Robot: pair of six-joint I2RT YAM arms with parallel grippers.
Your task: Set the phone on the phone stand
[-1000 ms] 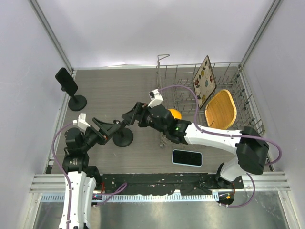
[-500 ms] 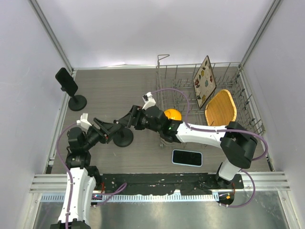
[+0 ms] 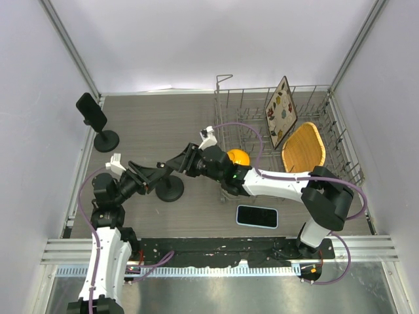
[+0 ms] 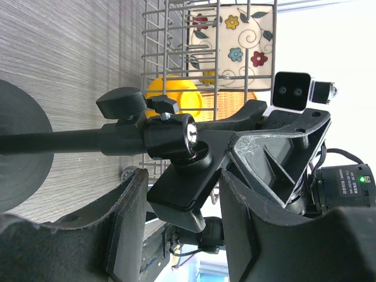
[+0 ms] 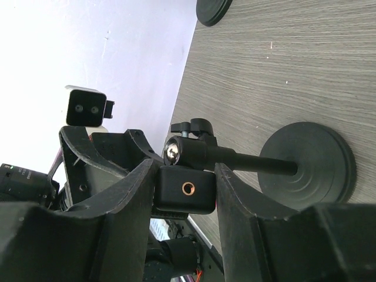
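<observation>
Both sets of jaws have narrowed around the cradle head of the phone stand (image 3: 169, 189), whose base sits at 8 o'clock on the table and hasn't moved. A second ago both were wide and the right arm sat further back.

Right gripper (image 5: 185, 176): pads look pressed flat on both sides of the cradle block, so it's grasping the phone stand. Left gripper (image 4: 182, 183): fingers flank the cradle plate from the opposite side, but I can't tell if it's clamped or just beside it.

Phone (image 3: 256, 216) lies flat at 5 o'clock, untouched and well apart from both grippers. A spare stand (image 3: 105, 140) is at 10 o'clock and the dish rack (image 3: 262, 89) at 2 o'clock.

Meaning: they're probably adjusting or steadying the cradle first, and the phone pickup is not yet begun.
</observation>
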